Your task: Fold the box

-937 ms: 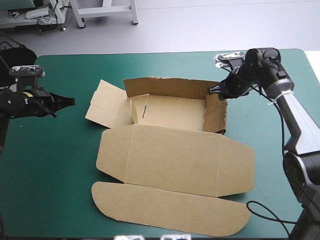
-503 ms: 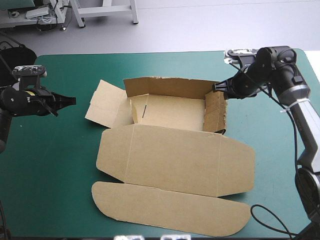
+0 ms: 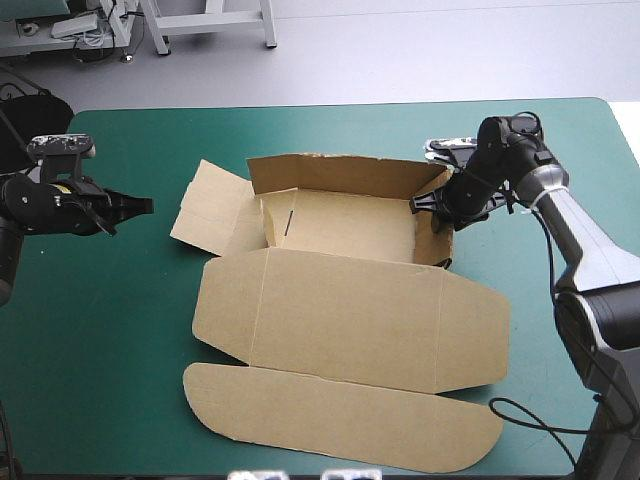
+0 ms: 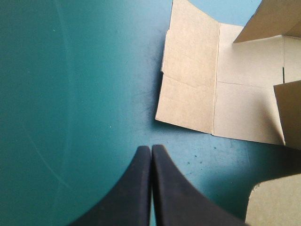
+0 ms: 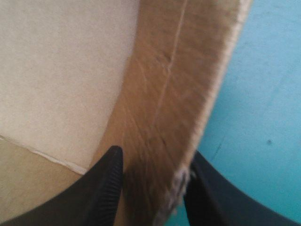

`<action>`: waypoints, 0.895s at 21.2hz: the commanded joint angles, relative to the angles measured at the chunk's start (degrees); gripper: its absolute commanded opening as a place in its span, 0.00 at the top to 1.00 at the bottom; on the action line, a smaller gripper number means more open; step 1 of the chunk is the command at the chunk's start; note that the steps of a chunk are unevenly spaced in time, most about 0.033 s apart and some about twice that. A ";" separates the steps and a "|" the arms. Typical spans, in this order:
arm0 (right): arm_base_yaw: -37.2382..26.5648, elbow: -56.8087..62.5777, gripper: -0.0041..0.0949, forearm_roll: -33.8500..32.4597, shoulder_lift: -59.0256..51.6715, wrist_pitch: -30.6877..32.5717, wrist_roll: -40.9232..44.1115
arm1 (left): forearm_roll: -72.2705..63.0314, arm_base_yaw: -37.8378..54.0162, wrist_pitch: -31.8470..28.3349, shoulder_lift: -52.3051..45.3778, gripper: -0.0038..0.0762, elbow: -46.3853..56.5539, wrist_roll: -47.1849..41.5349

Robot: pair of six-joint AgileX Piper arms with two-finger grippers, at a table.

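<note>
We find just one thing to report here: the table (image 3: 120, 330), whose teal-green cover (image 3: 330, 130) lies flat and smooth out to its rounded far corners. In the left wrist view we make out a faint pale curved line (image 4: 66, 94) running across the cover, and a few tiny dark flecks (image 4: 189, 157). In the right wrist view it carries one small dark speck (image 5: 269, 141).
</note>
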 commanded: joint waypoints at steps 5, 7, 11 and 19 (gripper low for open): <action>-0.14 -1.31 0.67 5.90 3.93 -1.65 -1.81 | -3.27 -0.07 -1.79 -1.42 0.96 -1.95 0.51; -0.14 -1.31 0.98 6.30 4.38 -2.17 -3.40 | -3.28 -0.07 -1.93 -1.42 0.96 -1.95 2.82; -0.25 -1.80 0.98 6.75 2.01 -1.89 -3.78 | -2.74 1.64 -4.34 -0.27 0.96 -1.95 -0.75; -5.54 -3.78 0.98 16.68 -9.81 1.05 -9.06 | -24.02 21.38 -2.23 2.47 0.96 -1.95 7.24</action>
